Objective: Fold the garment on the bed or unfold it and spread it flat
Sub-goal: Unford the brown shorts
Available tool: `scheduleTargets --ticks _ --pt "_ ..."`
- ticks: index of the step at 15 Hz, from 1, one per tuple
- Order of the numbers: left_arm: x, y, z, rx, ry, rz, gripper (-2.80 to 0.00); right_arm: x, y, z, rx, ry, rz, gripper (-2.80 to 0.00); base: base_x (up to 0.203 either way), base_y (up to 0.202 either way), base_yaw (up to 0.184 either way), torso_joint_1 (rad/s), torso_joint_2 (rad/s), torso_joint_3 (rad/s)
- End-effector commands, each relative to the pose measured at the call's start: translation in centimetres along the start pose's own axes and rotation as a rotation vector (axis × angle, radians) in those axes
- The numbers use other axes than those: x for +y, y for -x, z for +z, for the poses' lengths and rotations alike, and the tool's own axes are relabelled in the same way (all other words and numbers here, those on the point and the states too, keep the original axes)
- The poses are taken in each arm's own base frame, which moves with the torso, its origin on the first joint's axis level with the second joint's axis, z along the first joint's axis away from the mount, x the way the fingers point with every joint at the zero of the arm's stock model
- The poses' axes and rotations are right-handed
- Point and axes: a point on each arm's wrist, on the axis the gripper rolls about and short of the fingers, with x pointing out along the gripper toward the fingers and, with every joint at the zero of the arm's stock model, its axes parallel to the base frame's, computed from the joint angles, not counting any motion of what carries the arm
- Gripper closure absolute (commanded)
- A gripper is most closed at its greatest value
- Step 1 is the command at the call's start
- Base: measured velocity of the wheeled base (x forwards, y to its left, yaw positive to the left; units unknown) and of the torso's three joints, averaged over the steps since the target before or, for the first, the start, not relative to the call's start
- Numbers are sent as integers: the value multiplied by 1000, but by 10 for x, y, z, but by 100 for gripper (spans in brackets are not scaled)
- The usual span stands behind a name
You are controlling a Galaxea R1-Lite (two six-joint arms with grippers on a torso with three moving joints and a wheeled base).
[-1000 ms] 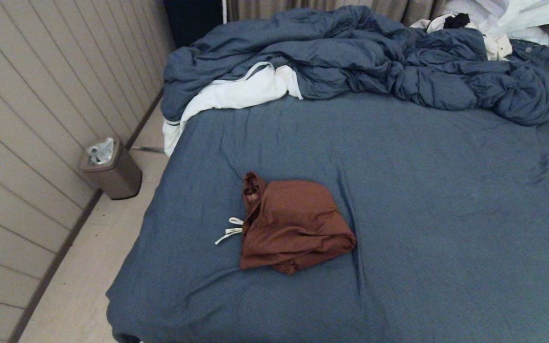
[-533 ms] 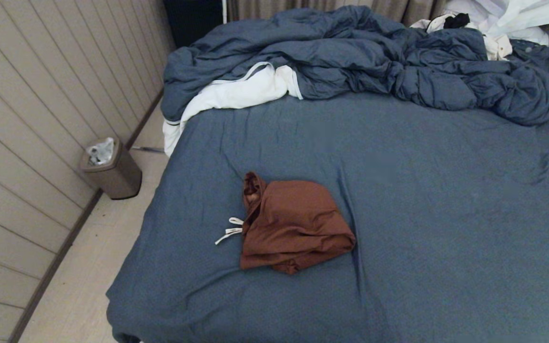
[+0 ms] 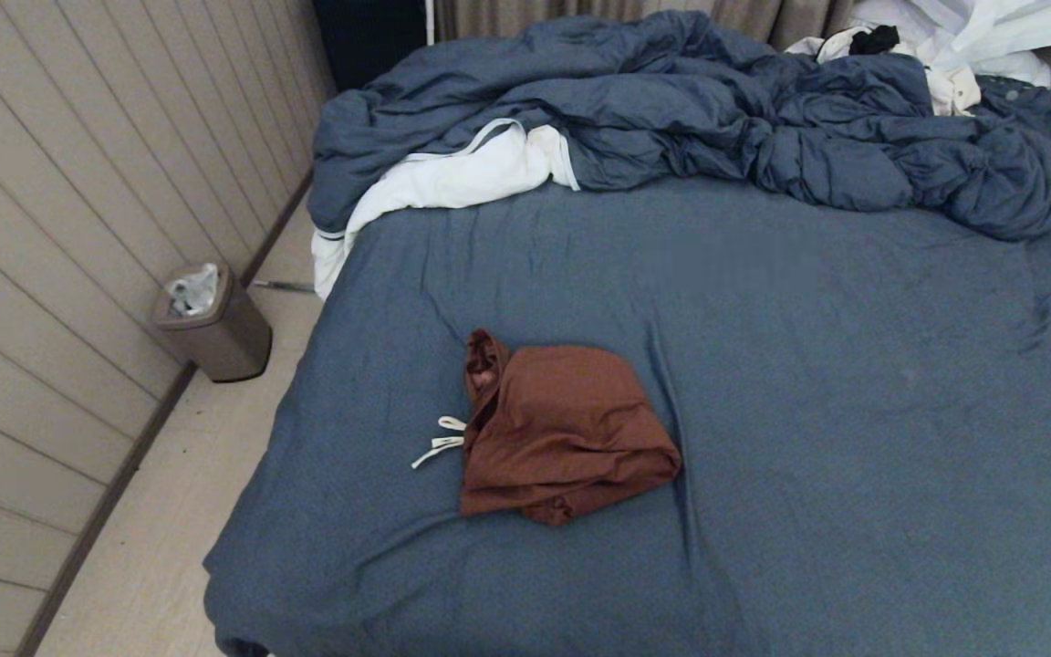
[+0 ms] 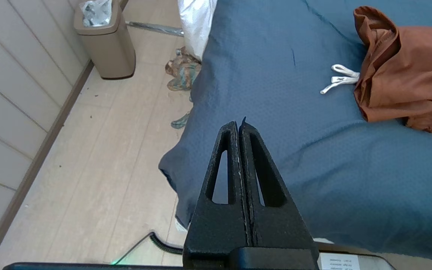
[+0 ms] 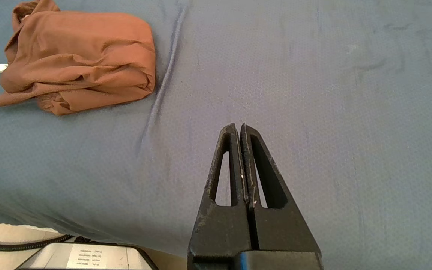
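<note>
Nothing has shifted this past second: the shorts (image 3: 562,429) lie bundled near the bed's (image 3: 854,411) left edge, my left gripper (image 4: 239,129) and right gripper (image 5: 240,131) both pressed together, hanging back untouched.

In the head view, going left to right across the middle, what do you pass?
Trash bin on the floor → white drawstring → rust-brown shorts → bare blue sheet of the bed.
</note>
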Motion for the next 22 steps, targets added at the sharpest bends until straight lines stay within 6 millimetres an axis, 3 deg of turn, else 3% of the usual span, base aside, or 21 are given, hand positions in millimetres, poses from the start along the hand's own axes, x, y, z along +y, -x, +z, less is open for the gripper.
scheduleTargets --ticks 1,22 --pt "0 0 0 -1 1 0 0 0 0 0 1 0 1 0 0 0 0 0 0 0" --pt "0 0 1 -6 35 4 0 0 0 0 3 -4 -7 0 0 0 0 0 0 0"
